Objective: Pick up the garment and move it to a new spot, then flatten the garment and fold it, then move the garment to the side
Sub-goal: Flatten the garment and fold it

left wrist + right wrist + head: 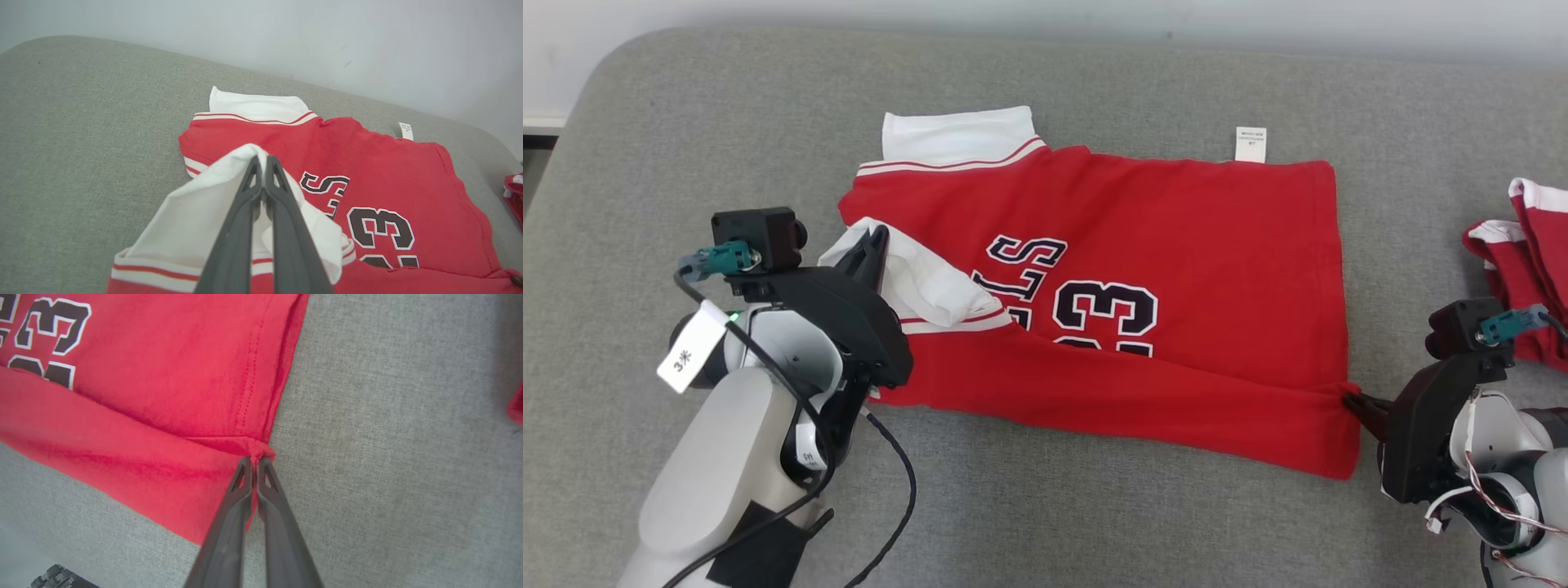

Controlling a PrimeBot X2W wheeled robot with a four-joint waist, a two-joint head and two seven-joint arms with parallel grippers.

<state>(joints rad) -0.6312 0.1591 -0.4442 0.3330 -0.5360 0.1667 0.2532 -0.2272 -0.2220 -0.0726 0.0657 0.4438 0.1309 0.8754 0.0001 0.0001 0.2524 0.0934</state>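
Fabric folded up along the near edge hides the bottom of the print on your jersey [1176, 245], and the white sleeve [923, 286] covers the first letters; you can read "23" and "LS". Your left gripper [878, 237], its arm label [690, 357] reading "3米", is clamped on that sleeve. Your right gripper [1352, 400] pinches the hem corner. The jersey lies on the grey cushion [686, 122], long axis left to right, sleeves leftward. The far tag [1250, 144] is too small to read.
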